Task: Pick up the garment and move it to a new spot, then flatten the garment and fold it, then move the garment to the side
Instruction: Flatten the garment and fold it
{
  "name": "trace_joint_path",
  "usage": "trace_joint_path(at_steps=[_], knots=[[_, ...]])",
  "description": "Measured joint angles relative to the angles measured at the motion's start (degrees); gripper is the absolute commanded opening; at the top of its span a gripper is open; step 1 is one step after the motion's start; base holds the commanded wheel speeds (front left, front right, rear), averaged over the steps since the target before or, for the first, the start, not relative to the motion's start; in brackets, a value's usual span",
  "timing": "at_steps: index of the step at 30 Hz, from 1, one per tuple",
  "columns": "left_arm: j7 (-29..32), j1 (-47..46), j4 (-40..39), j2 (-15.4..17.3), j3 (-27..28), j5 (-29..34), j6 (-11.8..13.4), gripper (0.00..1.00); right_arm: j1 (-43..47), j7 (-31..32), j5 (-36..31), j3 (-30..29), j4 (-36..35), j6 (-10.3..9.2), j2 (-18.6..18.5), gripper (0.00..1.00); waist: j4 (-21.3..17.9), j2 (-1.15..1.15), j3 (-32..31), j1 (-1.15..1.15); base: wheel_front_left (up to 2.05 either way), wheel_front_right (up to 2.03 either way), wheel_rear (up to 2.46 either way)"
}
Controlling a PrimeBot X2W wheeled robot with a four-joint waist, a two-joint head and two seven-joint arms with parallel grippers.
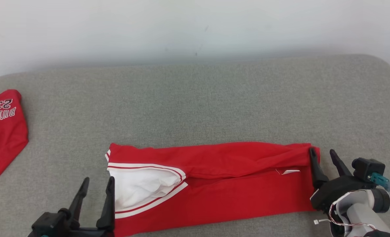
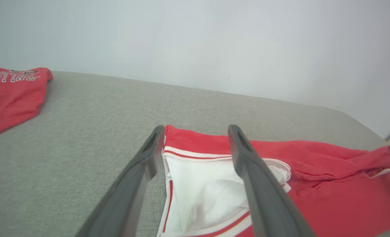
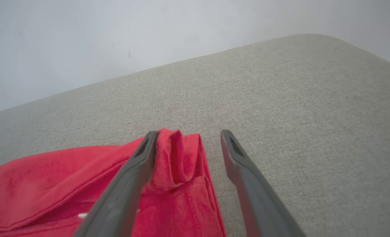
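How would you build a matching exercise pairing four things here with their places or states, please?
1. long bright red folded garment
2. red jersey lettered BULLS 23
3. left gripper
4. right gripper

A. open, by the small white tag
B. far left of the grey cushion
C. open, at the white-panel end
D. stretched across the middle

Pairs: 1-D, 2-B, 3-C, 4-A.

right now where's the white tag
In the head view the tag lies near the right end of the middle red garment, just left of the right gripper.
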Motion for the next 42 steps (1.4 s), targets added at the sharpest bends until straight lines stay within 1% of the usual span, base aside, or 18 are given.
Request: trace_joint_path(at_steps=[5,8,11,17,22,23,24,25,29,31,33,34,37,39,42], knots=[[0.01,3.54,-4.22,-3.55,7.03,9.27,1.09,1.00,1.11,0.64,0.86,-0.11,0.41,0.00,-1.25,1.00,0.53,0.00,-1.73,0.00,0.00,0.00,0.00],[0.00,5.65,-6.57,-4.63,9.78,13.18,1.55,1.00,1.13,2.65,0.96,-0.15,1.89,0.00,-1.75,1.00,1.30,0.00,-2.40,0.00,0.00,0.00,0.00],[0.00,7.37,-8.39,-4.85,11.29,15.58,1.60,1.00,0.97,4.38,0.96,-0.16,3.60,0.00,-1.81,1.00,2.23,0.00,-2.93,0.00,0.00,0.00,0.00],[0.00,8.36,-9.92,-4.75,12.71,16.83,1.55,1.00,0.28,7.57,0.97,-0.75,8.76,0.00,-1.78,1.00,4.32,0.01,-3.54,0.01,0.00,0.00,0.00],[0.00,8.94,-8.88,-4.88,12.65,17.07,1.45,1.00,-0.07,8.82,1.57,-0.09,11.20,0.00,-0.82,1.00,5.46,0.01,-3.84,0.01,0.00,0.00,0.00],[0.00,9.09,-8.47,-4.91,12.45,17.14,1.12,1.00,-0.12,9.13,1.65,0.13,11.50,0.00,-0.71,0.40,5.51,0.00,-3.93,0.01,0.00,0.00,0.00],[0.00,9.15,-8.28,-4.97,12.36,17.22,1.05,1.00,-0.26,9.50,2.02,0.36,11.68,0.00,-0.69,0.40,5.53,0.01,-4.02,0.01,0.00,0.00,0.00],[0.00,9.15,-8.00,-5.01,12.29,17.23,1.05,1.00,-0.32,9.57,2.60,0.52,11.78,0.00,-0.66,0.00,5.52,0.00,-4.12,0.01,0.00,0.00,0.00],[0.44,9.52,-6.61,-4.85,11.92,17.62,1.46,1.00,-0.83,9.05,3.15,0.92,12.62,0.00,-0.78,0.00,5.30,0.01,-4.70,0.01,0.00,0.00,0.00],[0.46,9.78,-6.26,-4.82,11.88,17.61,1.54,1.00,-1.44,8.37,3.50,0.80,12.85,0.00,-1.46,0.00,5.10,0.01,-5.05,0.01,0.00,0.00,0.00],[0.54,9.88,-6.01,-4.79,11.78,17.60,1.62,1.00,-2.14,7.39,3.49,0.21,13.35,0.00,-3.23,0.00,4.86,0.01,-5.43,0.01,0.00,0.00,0.00],[0.59,9.94,-5.72,-4.82,11.62,17.60,1.71,1.00,-2.69,6.53,3.27,-0.48,14.10,0.00,-5.88,0.00,4.63,0.01,-5.79,0.01,0.00,0.00,0.00],[0.58,9.96,-5.57,-4.91,11.56,17.52,1.71,1.00,-3.22,5.68,2.75,-1.62,15.25,0.00,-9.00,0.00,4.28,0.01,-6.17,0.01,0.00,0.00,0.00],[0.58,9.96,-5.25,-4.98,11.47,17.49,1.79,1.00,-3.82,5.42,2.14,-1.94,15.46,0.00,-10.27,0.00,4.04,0.01,-6.33,0.01,0.00,0.00,0.00],[0.57,10.12,-4.72,-5.09,11.59,17.31,2.13,1.00,-4.07,5.04,1.52,-1.70,14.18,0.00,-10.22,0.00,3.50,0.01,-6.53,0.01,0.00,0.00,0.00]])
